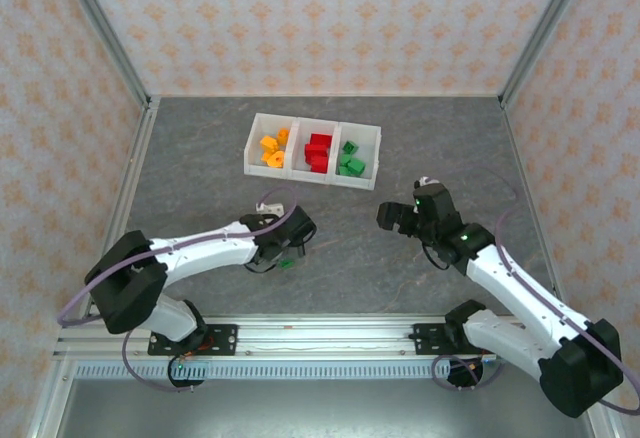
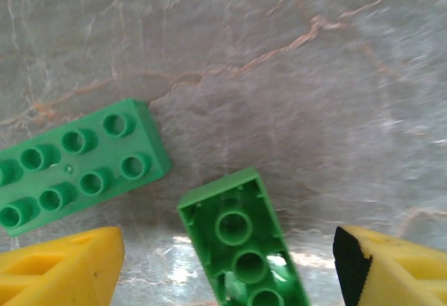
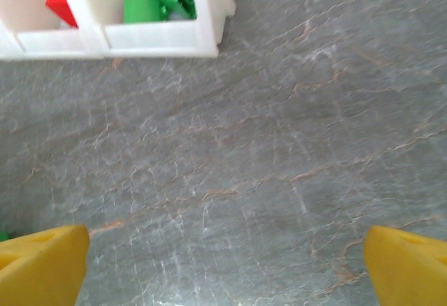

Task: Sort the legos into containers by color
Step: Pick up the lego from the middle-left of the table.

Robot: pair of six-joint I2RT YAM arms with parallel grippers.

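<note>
Sorting nearly finished, by appearance: the tray (image 1: 262, 171) holds orange, red and green bricks in separate bins, while a studs-up green brick (image 2: 77, 166) and an upturned green brick (image 2: 241, 243) lie unsorted on the table (image 2: 314, 75), the latter between the spread left claw (image 2: 227, 267); the right claw (image 3: 223, 264) is spread and empty.

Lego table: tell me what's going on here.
Color sorting is under way. The containers hold orange-yellow bricks in the left bin, red bricks in the middle and green bricks in the right. The left gripper hangs open, its fingers either side of an upside-down green brick on the table, not gripping it. A studs-up green brick lies beside it. The right gripper is open near the containers, holding nothing.
</note>
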